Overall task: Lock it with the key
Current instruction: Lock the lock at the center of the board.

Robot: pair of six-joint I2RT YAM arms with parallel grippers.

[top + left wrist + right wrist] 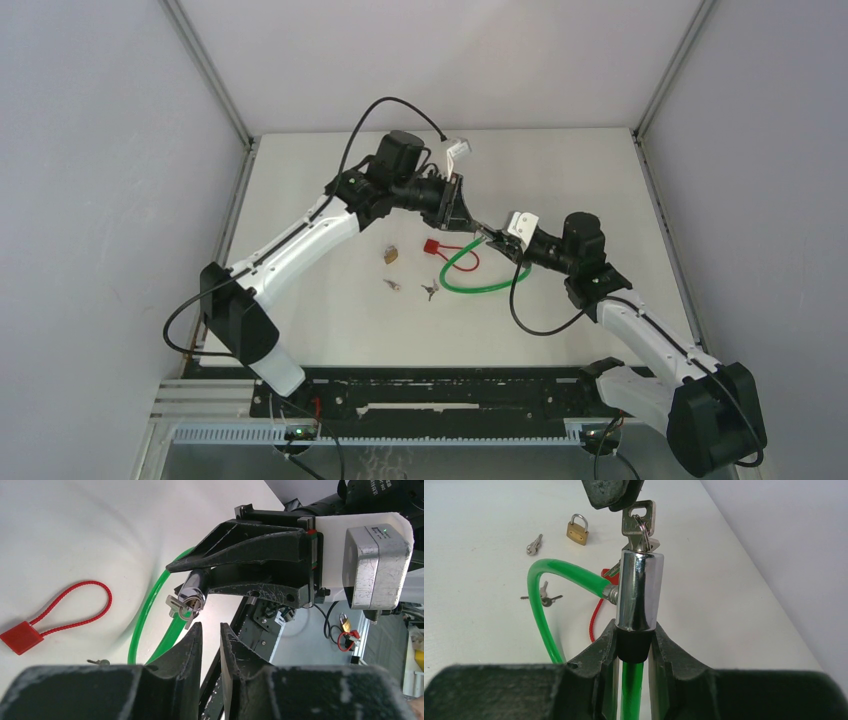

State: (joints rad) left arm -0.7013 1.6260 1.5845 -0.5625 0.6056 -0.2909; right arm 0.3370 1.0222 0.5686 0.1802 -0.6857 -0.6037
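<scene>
The key (638, 519) sits in the top of the chrome lock cylinder (640, 590), with its head and ring standing out. I judge insertion done and the locking turn not yet made. The green cable (569, 572) joins the cylinder's side. My right end effector (634, 645) is clenched on the cylinder's lower end, above the tabletop (484, 630). My left end effector (210, 632) hangs just beside the key at the cylinder's top, fingers nearly together. I cannot tell whether they pinch it.

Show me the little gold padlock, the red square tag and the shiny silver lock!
gold padlock (576, 534): right wrist view, on its brass body.
red square tag (20, 637): left wrist view, middle of the tag.
silver lock (639, 590): right wrist view, on its chrome barrel.
</scene>
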